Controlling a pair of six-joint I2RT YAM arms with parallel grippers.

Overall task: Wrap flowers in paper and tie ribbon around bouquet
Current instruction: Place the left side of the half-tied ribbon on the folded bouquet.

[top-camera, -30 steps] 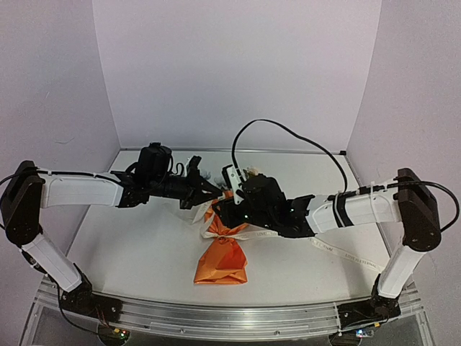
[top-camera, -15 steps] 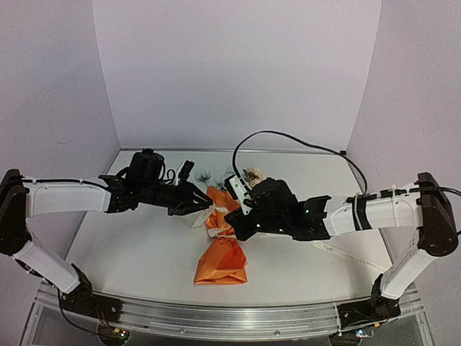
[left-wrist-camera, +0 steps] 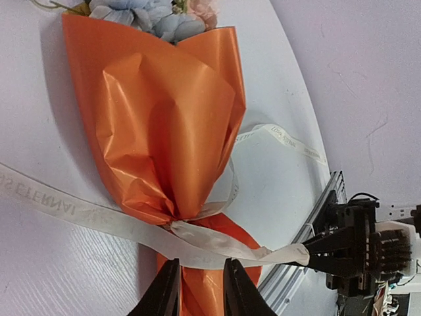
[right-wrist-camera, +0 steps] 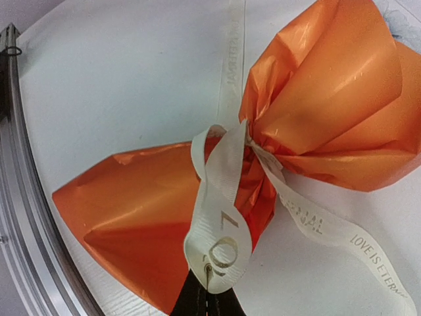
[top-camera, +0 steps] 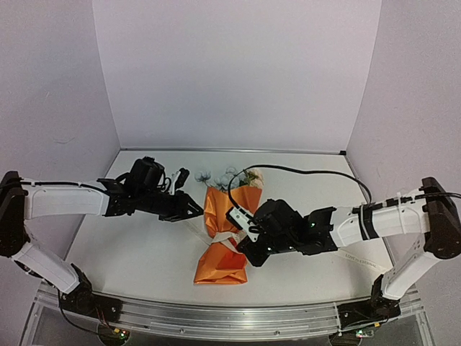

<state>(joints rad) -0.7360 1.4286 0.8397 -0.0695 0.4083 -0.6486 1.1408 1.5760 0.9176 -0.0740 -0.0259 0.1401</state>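
Note:
The bouquet (top-camera: 223, 249) lies mid-table: orange paper (left-wrist-camera: 164, 112) cinched at the middle, with pale blue flowers (top-camera: 230, 175) poking out of the far end. The cream ribbon (left-wrist-camera: 66, 207) is wound round the cinch. My right gripper (right-wrist-camera: 207, 283) is shut on a loop of the ribbon (right-wrist-camera: 220, 224) just right of the cinch, and it (left-wrist-camera: 309, 253) also shows in the left wrist view with the ribbon drawn taut to it. My left gripper (left-wrist-camera: 200, 263) hovers left of the bouquet, its jaws apart and nothing between them. The ribbon runs just past its tips.
An aluminium rail (top-camera: 216, 317) runs along the table's near edge, close to the bouquet's bottom end. One ribbon tail (top-camera: 360, 259) trails off to the right under my right arm. A black cable (top-camera: 310, 173) arcs over the back right. White walls close in the back and sides.
My left gripper opened, let go of the ribbon and drew back to the left. My right gripper shut on the ribbon and moved toward the near edge with it.

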